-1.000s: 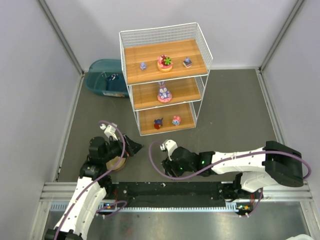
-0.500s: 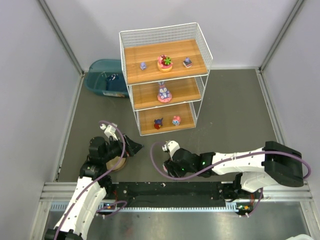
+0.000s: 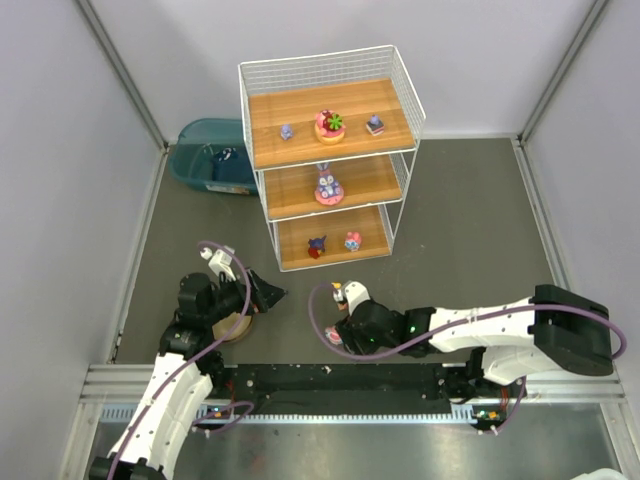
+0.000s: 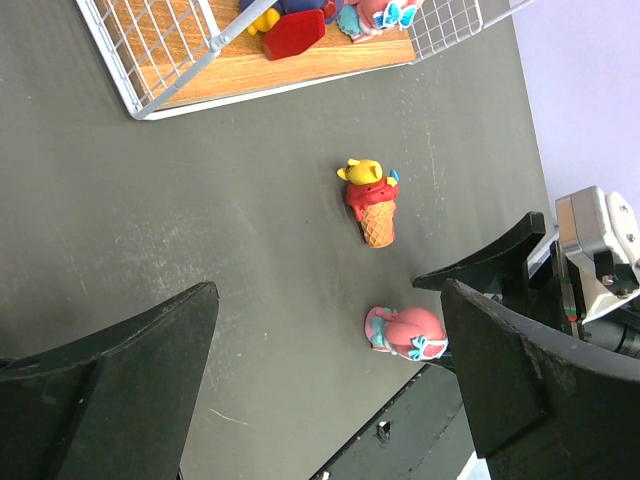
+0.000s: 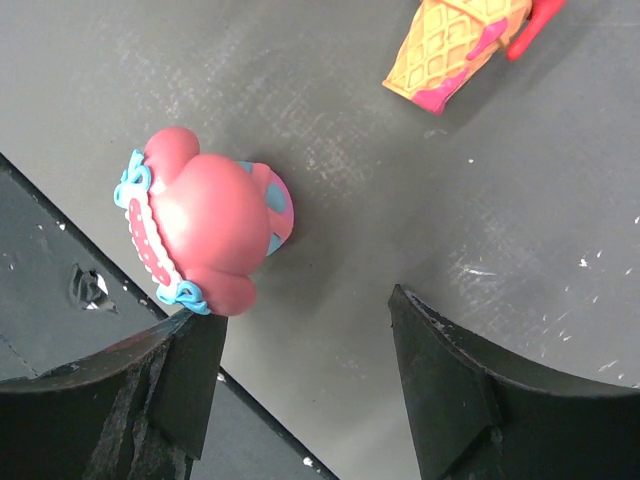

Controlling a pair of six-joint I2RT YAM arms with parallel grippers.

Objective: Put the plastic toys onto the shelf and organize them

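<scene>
The white wire three-tier shelf (image 3: 300, 105) with orange wooden boards carries six small plastic toys: three on top, one purple-eared bunny (image 3: 327, 185) in the middle, two at the bottom. Two more lie on the dark desk (image 3: 470, 220): a red-and-yellow ice-cream cone figurine (image 4: 372, 205) and a round pink figurine (image 5: 205, 225) with blue trim. The right gripper (image 5: 300, 340) sits just beside the pink one, jaws partly apart, holding nothing. The left gripper (image 4: 330, 300) gapes wide, empty.

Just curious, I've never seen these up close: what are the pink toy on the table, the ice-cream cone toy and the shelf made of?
Pink toy: looks like moulded plastic, smooth with a soft sheen. Ice-cream cone toy: likely plastic too, its waffle grid moulded in. Shelf: thin white wire mesh, probably coated metal; boards show wood grain, possibly laminate.
</scene>
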